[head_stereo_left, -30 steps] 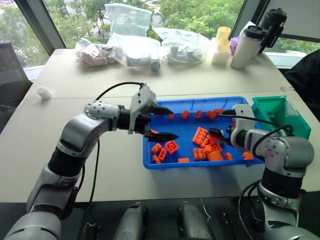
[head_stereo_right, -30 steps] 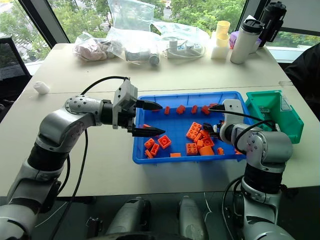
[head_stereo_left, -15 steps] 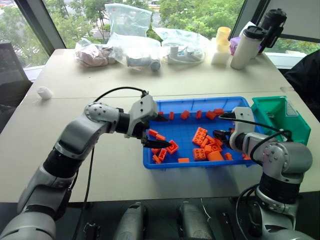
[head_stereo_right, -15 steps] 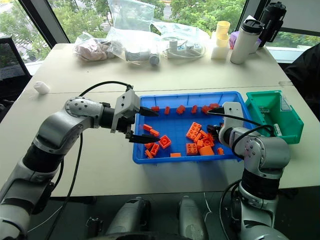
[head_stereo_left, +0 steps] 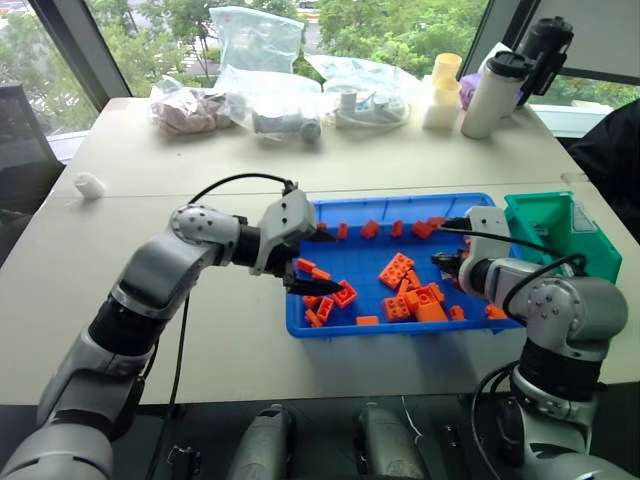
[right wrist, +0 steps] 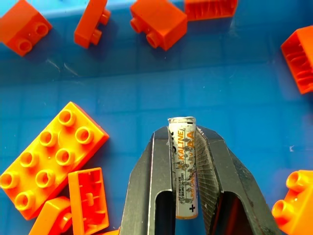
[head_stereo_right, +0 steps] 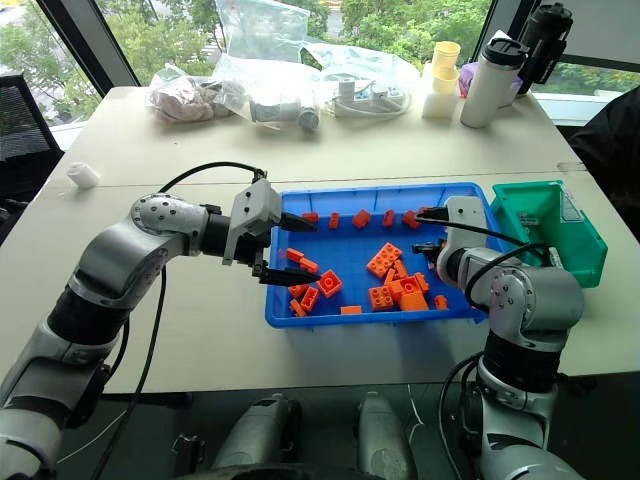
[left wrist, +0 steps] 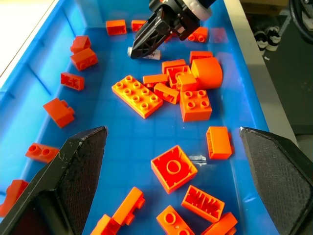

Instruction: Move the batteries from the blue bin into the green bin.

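Observation:
My right gripper (right wrist: 183, 128) is shut on a silver-grey battery (right wrist: 182, 166) and holds it just above the floor of the blue bin (head_stereo_left: 365, 255), near the bin's right end. The same gripper (left wrist: 146, 46) shows in the left wrist view with the battery's end poking out of its tips. My left gripper (head_stereo_left: 318, 262) hangs open over the bin's left end with nothing between its fingers. Orange bricks (head_stereo_left: 398, 270) lie scattered across the bin. The green bin (head_stereo_left: 560, 235) stands against the blue bin's right side.
Along the table's far edge lie clear plastic bags (head_stereo_left: 260, 100), yellow cups (head_stereo_left: 443, 90), a white flask (head_stereo_left: 495, 93) and a black bottle (head_stereo_left: 545, 45). A small white object (head_stereo_left: 89, 184) sits at the far left of the table.
My right gripper has shut on the battery and lifted it slightly off the bin floor. Nearby bricks shifted a little. The left gripper tilted slightly while sinking a little.

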